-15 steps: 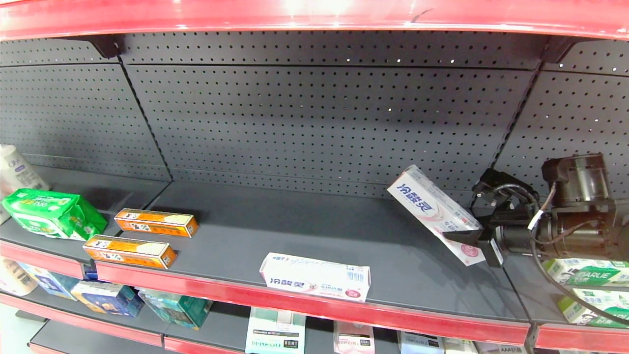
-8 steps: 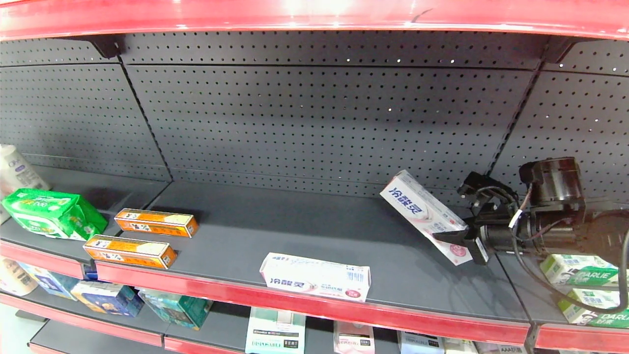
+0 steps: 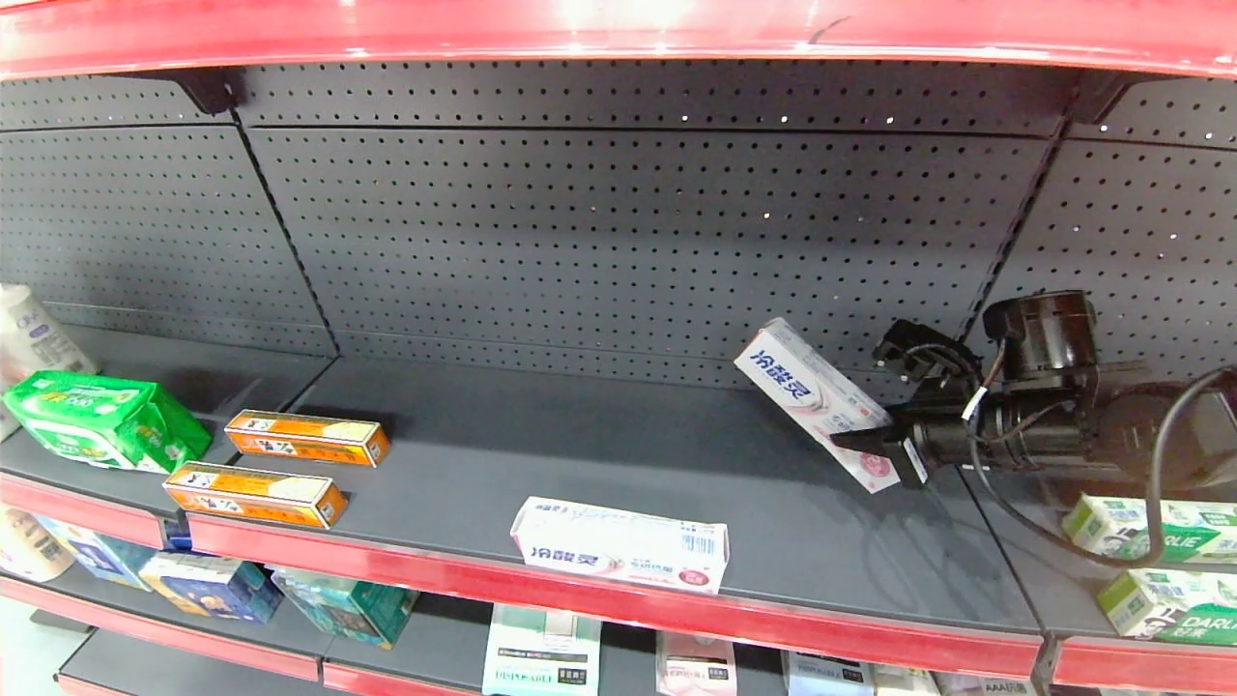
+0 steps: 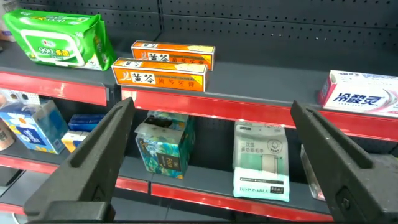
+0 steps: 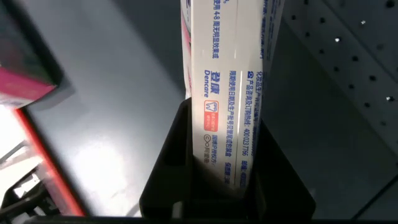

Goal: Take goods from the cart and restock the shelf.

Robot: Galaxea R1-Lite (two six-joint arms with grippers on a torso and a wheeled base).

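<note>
right gripper (image 3: 881, 454) clamped box (image 3: 807, 396) by its lower end, tilted above shelf (image 3: 580, 445) at right. judged light, stiff card, glossy, crushable; end hold lets it lever, mid-length grip steadier.

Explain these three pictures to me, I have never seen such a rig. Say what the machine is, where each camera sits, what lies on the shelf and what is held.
This is a wheeled robot with two arms, each ending in a gripper. The wide picture comes from a camera on its head, facing a store shelf. The other two come from cameras on its wrists. In the head view the right gripper is shut on a white toothpaste box, holding it tilted above the shelf near the back wall; the right wrist view shows that box close up. The left wrist view shows the left gripper open, holding nothing, in front of the shelves. On the shelf lie another white box at the front edge, two orange boxes, and farther left a green pack.
</note>
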